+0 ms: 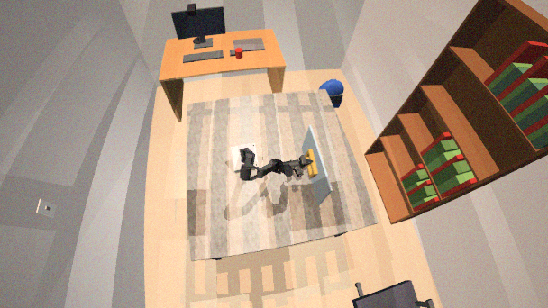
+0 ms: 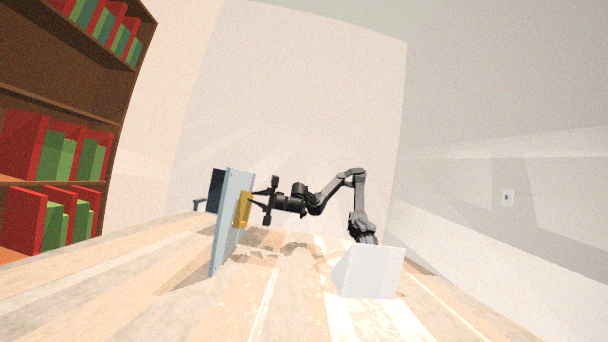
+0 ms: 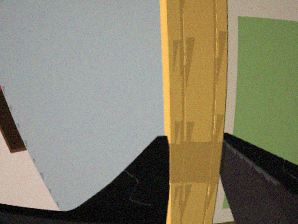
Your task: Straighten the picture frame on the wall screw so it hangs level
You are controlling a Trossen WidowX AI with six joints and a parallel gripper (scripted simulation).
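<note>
The picture frame is golden yellow and hangs on the light-blue upright panel. The wrist view shows one side bar running nearly upright, with a pale border and green picture to its right. My gripper is shut on this bar, one black finger on each side. The screw and notched strip are hidden behind the frame. The top and exterior views show the frame too obliquely to tell whether it hangs level.
The panel stands on the wood-plank table. A white block is near the arm's base. Beyond the panel is a bookshelf. A desk with a monitor and a dark chair stand away from the table.
</note>
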